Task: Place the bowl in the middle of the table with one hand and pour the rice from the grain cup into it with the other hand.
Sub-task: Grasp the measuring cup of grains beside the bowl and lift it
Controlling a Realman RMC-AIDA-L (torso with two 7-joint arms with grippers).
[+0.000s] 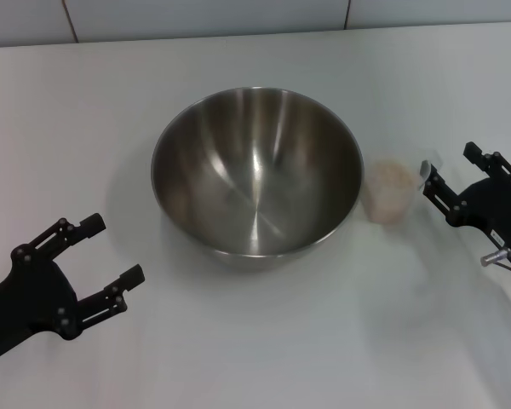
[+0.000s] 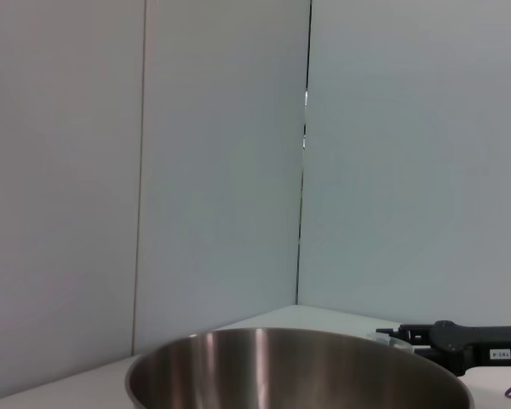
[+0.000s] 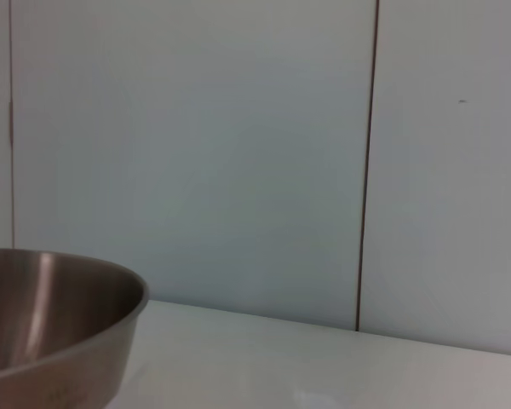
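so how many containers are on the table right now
2: the bowl sits mid-table, empty inside, and the grain cup, holding rice, stands just off its right side, near the open right gripper. None seem hidden.

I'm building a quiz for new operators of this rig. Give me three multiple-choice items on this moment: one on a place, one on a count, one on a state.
1. Where does the grain cup stand?
A. Inside the bowl
B. On the table beside the bowl, toward the robot's right
C. Held up by the left gripper

2. How many bowls are on the table?
A. One
B. Two
C. Three

3. What is inside the bowl?
A. A heap of rice
B. Water
C. Nothing

Answers:
1. B: the grain cup sits on the table between the bowl and the right gripper, which is open and close by the cup.
2. A: only the one steel bowl shows in the head view.
3. C: the bowl's shiny inside is bare; the rice is in the cup. The left gripper is open and holds nothing.
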